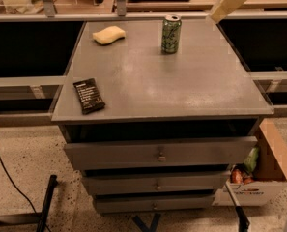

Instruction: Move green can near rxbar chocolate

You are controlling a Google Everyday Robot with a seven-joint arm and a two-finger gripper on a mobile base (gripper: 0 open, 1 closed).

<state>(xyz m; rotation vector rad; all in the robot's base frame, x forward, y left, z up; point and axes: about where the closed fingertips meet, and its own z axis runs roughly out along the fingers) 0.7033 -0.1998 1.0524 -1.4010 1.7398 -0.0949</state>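
Three things rest on the grey bench (pixel 181 91). The green can (pixel 171 34) stands upright near the far edge, in the upper middle of the frame. A pale yellow sponge (pixel 108 35) lies to its left, apart from it, and the rxbar chocolate (pixel 89 95) lies flat at the near left edge, a little turned. The can and the bar are well apart, so in my judgement the task is at its very beginning and the present step is the approach to the can. The hand (pixel 229 4) shows only as a pale shape in the upper right corner of the frame, to the right of the can and touching nothing; whether it is spread or pressed together I cannot tell. To do this step well, I think the hand should come to the can wide enough to pass around its body. It should take the can at middle height so that it does not tip, and close gently, because such a thin can probably dents. The way to the lower left goes over bare bench, and the sponge is not in it. The bar lies close to the edge, so the can should be set down just beside it on the inner side, not on it.
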